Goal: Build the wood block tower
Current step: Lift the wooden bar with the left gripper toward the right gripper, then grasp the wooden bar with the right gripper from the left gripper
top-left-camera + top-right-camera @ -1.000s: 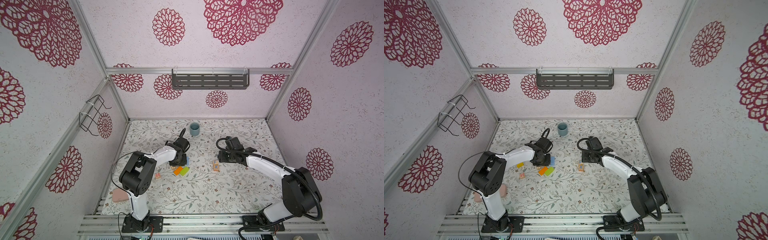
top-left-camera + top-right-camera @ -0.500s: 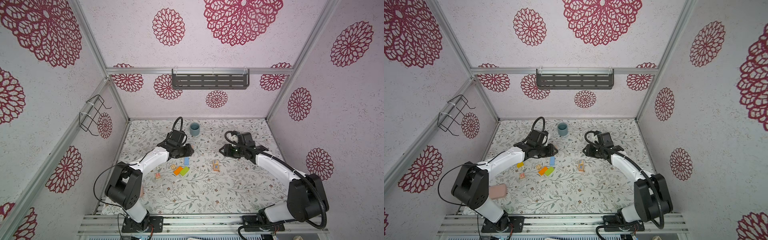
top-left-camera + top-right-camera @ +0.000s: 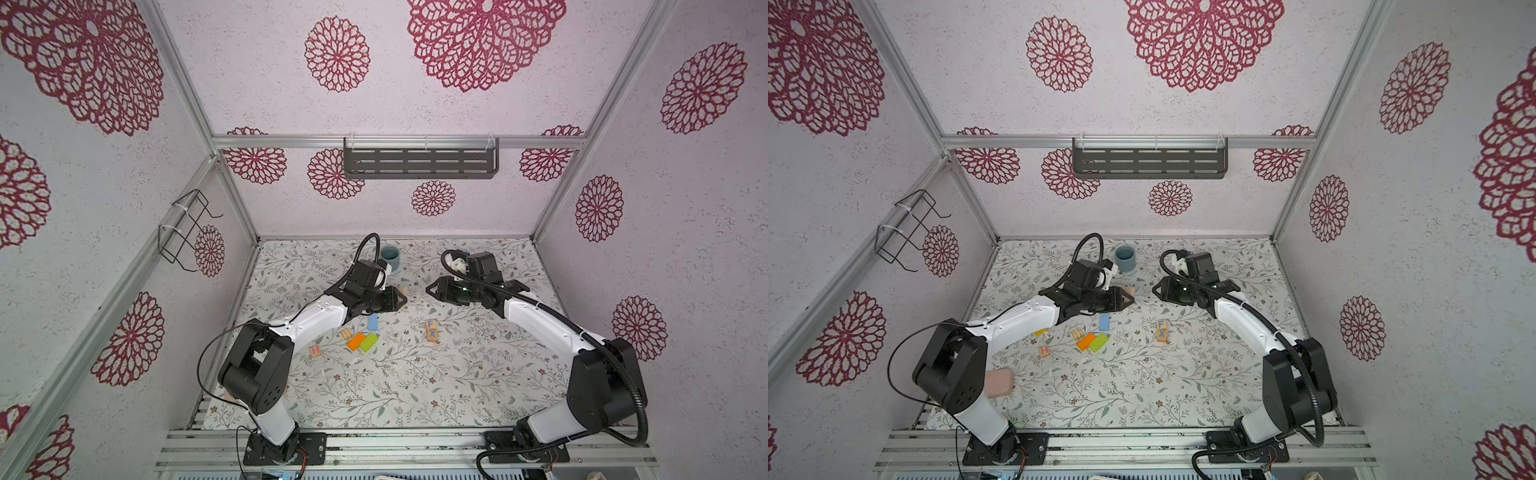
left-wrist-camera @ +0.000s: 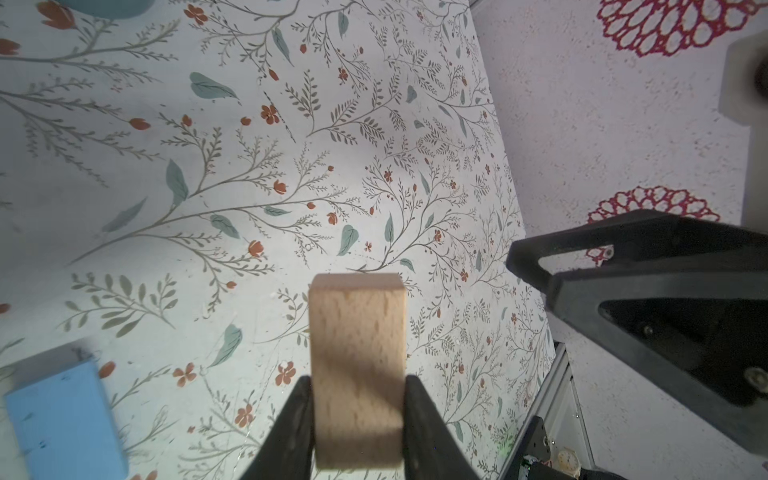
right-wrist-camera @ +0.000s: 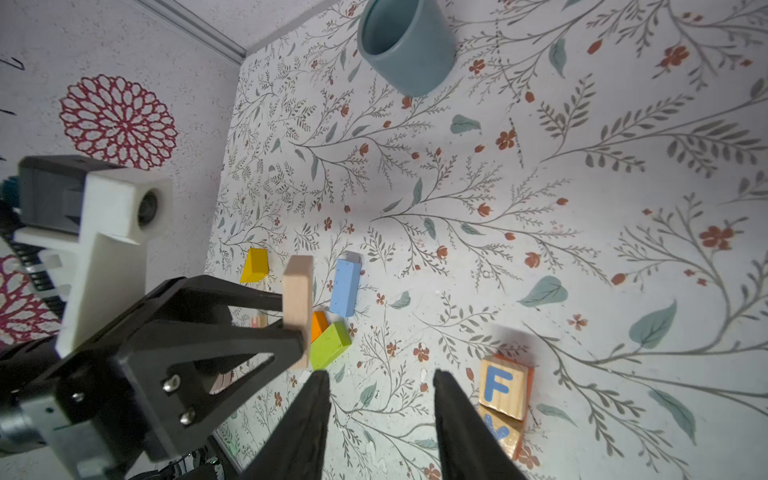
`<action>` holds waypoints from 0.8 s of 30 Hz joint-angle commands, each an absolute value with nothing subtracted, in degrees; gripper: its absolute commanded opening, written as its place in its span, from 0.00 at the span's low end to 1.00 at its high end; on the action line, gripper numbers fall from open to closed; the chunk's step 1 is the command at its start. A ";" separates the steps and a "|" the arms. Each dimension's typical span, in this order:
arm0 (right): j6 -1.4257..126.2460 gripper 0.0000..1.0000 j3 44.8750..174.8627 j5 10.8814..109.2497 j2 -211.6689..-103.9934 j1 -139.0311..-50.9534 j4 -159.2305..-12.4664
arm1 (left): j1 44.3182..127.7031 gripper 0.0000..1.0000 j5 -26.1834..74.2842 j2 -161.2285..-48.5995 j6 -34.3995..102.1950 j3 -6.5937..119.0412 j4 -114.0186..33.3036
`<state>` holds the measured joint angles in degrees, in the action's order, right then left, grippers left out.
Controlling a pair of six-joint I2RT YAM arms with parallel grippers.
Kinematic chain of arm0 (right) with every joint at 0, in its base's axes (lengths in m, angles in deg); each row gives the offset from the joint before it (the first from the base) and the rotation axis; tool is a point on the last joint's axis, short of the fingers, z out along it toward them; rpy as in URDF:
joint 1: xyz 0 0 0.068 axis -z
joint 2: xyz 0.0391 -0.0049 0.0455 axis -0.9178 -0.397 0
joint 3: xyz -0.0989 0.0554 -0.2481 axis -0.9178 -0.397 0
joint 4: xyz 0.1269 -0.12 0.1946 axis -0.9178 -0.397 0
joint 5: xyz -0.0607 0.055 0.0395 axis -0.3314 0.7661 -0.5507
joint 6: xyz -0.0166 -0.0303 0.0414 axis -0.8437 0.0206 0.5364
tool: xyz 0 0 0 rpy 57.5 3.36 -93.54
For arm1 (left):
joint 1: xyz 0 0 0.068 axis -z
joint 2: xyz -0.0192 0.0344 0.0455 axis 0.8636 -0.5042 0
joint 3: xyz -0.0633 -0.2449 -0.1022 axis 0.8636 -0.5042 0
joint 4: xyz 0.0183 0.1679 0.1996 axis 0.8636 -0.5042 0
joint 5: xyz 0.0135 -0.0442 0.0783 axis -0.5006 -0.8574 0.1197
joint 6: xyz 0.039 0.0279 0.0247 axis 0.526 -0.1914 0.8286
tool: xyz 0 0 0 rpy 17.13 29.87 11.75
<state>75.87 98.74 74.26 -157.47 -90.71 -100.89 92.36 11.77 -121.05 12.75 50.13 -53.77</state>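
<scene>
My left gripper (image 3: 400,296) hangs above the table's middle, shut on a tan wood block (image 4: 357,353) that stands out past its fingertips (image 5: 291,338). My right gripper (image 5: 380,376) faces it a short way to the right (image 3: 430,289), open and empty. Two letter cubes stand side by side as the tower's base (image 3: 432,331), the F cube (image 5: 503,388) behind the X cube. Loose on the table lie a blue block (image 3: 373,322), an orange block (image 3: 356,341), a green block (image 3: 369,343), a yellow wedge (image 5: 254,265) and two more letter cubes (image 3: 346,333) (image 3: 316,351).
A grey-blue cup (image 3: 390,257) stands at the back, just behind my left wrist. A pink case (image 3: 998,383) lies at the front left beside the left arm's base. Walls close in the table on three sides.
Both grippers rose from the table. The left one lifted the tan block from beside the loose blocks toward the middle. The right one left the letter-cube pair and narrowed its jaws.
</scene>
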 commanded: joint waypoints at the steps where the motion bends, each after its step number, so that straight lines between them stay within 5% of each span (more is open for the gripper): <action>1: 76.92 0.45 101.80 73.55 -158.58 -92.07 -100.22 | 93.27 0.33 11.09 -122.84 12.97 52.46 -50.58; 24: 78.62 0.35 106.16 71.15 -164.55 -95.62 -99.62 | 95.39 0.33 9.34 -125.24 10.99 54.27 -44.85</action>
